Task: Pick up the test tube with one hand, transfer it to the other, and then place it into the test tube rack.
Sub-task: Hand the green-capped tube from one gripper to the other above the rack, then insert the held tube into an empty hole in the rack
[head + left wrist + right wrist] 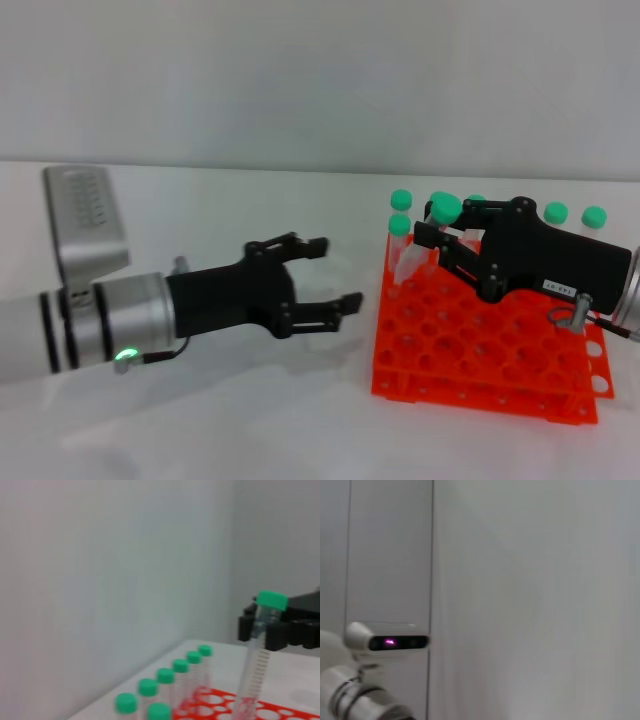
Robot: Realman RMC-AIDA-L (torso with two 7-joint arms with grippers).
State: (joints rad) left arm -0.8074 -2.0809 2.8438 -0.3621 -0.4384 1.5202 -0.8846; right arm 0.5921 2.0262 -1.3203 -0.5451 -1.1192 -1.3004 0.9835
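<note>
The test tube (418,252), clear with a green cap (445,208), hangs tilted over the left part of the orange test tube rack (480,350). My right gripper (432,224), blocky and black with a white label, is shut on it just below the cap. In the left wrist view the test tube (257,655) runs from the black fingers (278,635) down to the rack (220,701); I cannot tell whether its tip is in a hole. My left gripper (338,272) stands open and empty left of the rack.
Several other green-capped tubes (400,226) stand along the rack's far row (556,212) and show as a line of caps (165,676) in the left wrist view. The right wrist view shows only a wall and the left arm's wrist camera (387,641).
</note>
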